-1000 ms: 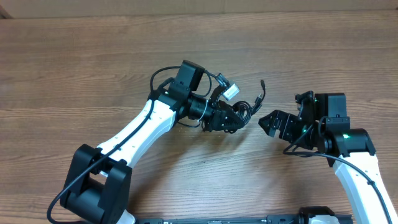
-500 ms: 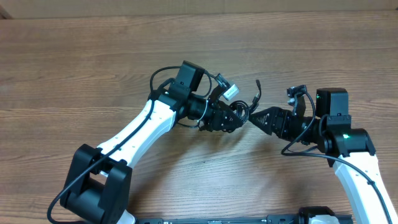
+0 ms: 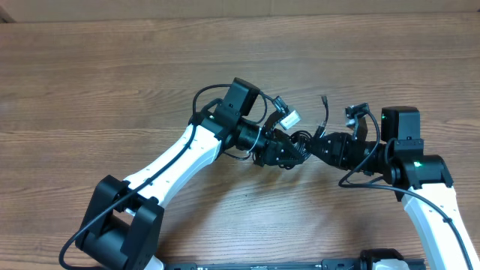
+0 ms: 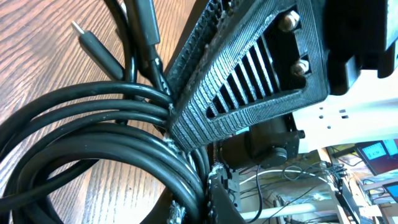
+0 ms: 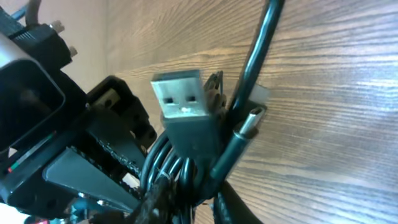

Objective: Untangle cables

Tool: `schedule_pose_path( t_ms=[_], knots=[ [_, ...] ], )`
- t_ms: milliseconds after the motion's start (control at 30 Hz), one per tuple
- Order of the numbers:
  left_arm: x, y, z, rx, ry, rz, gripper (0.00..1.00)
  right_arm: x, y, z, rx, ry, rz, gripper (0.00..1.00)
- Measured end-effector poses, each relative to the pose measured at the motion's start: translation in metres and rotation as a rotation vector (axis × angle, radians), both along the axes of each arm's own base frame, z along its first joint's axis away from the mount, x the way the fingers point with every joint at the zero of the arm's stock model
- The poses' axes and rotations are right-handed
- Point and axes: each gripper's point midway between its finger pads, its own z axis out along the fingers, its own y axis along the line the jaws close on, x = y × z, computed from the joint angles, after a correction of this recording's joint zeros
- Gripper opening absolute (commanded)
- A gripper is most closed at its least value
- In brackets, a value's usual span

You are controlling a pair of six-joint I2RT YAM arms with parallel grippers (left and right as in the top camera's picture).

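Observation:
The cables are a small knot of thin black cords held between my two grippers at the middle of the table. My left gripper is shut on the bundle from the left. My right gripper is closing on it from the right. In the left wrist view the cables curve in glossy loops, pinched at my left gripper. In the right wrist view a USB plug and a small silver-tipped plug stick up above my right gripper, which is closing on the loops.
One loose cord end rises above the knot. A white-faced camera sits on the left wrist. Bare wooden table stretches to the left and far side. The two grippers nearly touch.
My right gripper moved left onto the bundle and went from open to nearly shut. The left arm shifted a little to the right with the cables.

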Motion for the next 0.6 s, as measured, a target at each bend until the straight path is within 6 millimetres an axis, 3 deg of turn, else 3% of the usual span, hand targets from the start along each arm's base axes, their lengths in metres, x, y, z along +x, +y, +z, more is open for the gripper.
schedule_pose_path(
  t_ms=[333,433,600],
  knots=[
    [0.0001,0.0,-0.0001,0.001,-0.001,0.001,0.04,-0.0029,0.0001,-0.0016,0.0,0.015,0.002,0.27],
    [0.0007,-0.0002,-0.0014,0.008,-0.005,0.005,0.04,-0.0053,0.0004,-0.0026,0.002,0.029,0.004,0.22],
    [0.0016,-0.0001,-0.0023,0.013,-0.009,0.009,0.04,-0.007,0.0006,-0.0033,0.004,0.039,0.005,0.21]
  ],
)
